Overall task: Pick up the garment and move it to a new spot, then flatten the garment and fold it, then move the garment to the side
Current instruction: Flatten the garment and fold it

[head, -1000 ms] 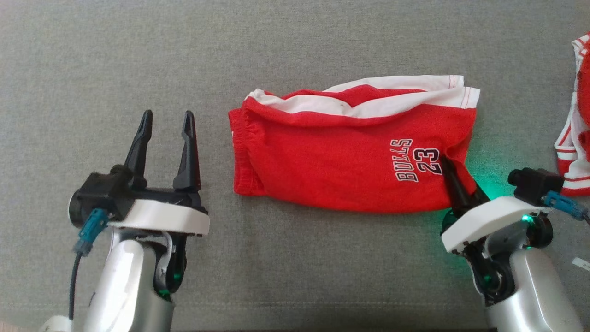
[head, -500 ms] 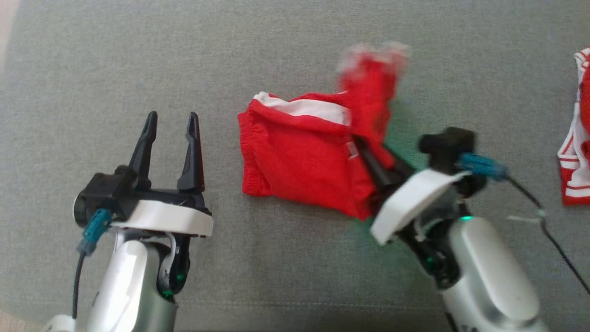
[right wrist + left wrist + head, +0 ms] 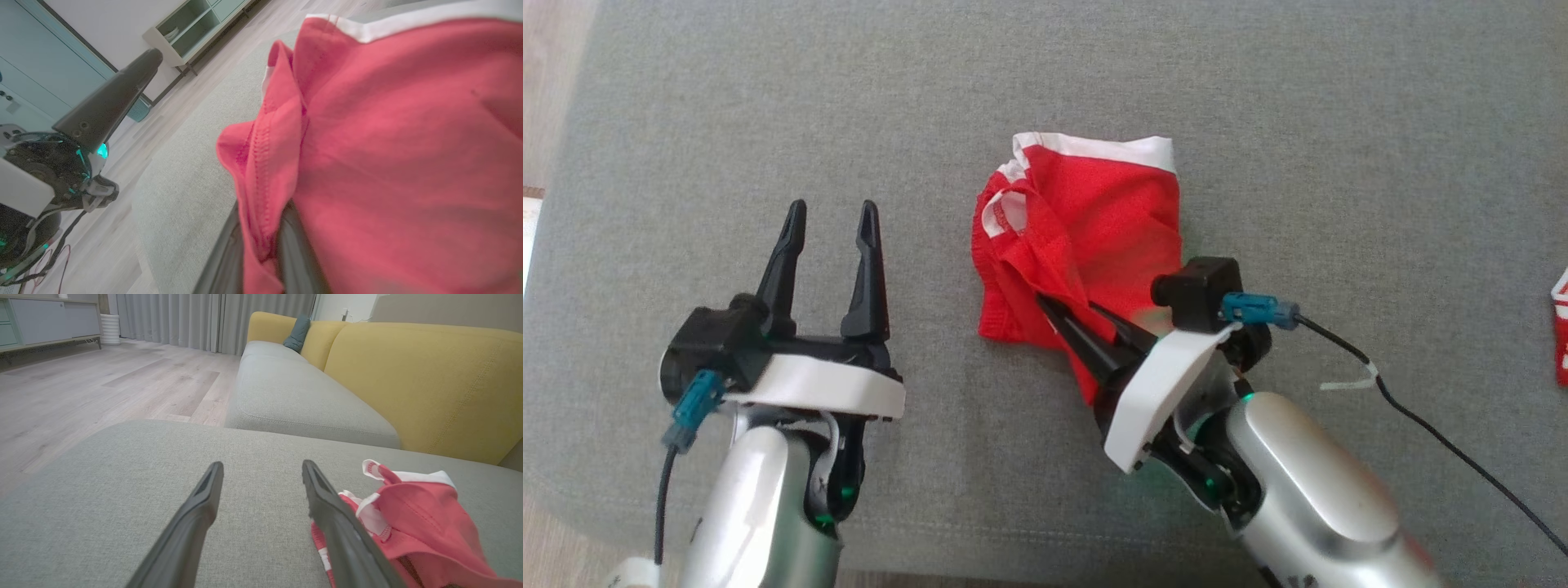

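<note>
Left gripper [image 3: 832, 206] left of the garment [image 3: 1094, 212], jaws apart, empty. Garment bunched on grey cushion [image 3: 1258, 122]. Left wrist view adds yellow backrest [image 3: 429, 375] behind the garment. Right gripper [image 3: 1068, 304] at garment's near edge. Right wrist view shows jaws clamped on its seam.

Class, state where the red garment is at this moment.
In the head view the red garment lies bunched on the grey cushion near centre, pinched by the right gripper, right of the open left gripper.
</note>
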Robot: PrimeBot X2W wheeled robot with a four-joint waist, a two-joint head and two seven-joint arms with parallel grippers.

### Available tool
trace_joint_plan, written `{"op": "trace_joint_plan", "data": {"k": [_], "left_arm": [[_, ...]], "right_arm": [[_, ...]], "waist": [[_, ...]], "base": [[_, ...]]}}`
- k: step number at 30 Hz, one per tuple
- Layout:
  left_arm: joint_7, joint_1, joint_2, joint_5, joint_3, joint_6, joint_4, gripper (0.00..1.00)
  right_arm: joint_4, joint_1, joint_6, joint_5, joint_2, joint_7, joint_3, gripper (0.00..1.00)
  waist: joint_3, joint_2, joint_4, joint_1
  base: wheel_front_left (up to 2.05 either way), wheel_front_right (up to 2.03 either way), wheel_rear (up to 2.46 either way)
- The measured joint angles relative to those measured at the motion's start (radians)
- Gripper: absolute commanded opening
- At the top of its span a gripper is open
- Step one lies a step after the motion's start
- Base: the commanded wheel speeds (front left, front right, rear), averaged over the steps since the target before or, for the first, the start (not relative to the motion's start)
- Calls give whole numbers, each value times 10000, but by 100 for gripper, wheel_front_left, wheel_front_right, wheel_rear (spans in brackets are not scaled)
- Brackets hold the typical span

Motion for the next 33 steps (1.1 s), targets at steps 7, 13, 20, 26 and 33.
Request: {"op": "trace_joint_plan", "data": {"k": [7,13,20,26,33], "left_arm": [[0,0,0,-13,-40,33,21,100],[0,-1,0,-13,-35,35,21,100],[0,2,6,161,119,40,15,100],[0,91,50,349,382,29,-35,100],[0,463,161,435,487,29,-52,100]], "right_arm": [[408,-450,0,263,-36,-932,579,100],[161,-851,0,282,-36,-2249,779,100],[-255,-985,0,-1404,-35,-3296,-1229,100],[-1083,105,0,-2721,-209,-3225,-3733,100],[-2073,1910,0,-3338,-314,-2796,-5549,100]], "waist": [[45,0,6,0],[30,0,-101,0],[-62,0,-405,0],[-216,0,-730,0],[-528,0,-998,0]], "base": [[0,0,0],[0,0,0],[0,0,0],[0,0,0],[0,0,0]]}}
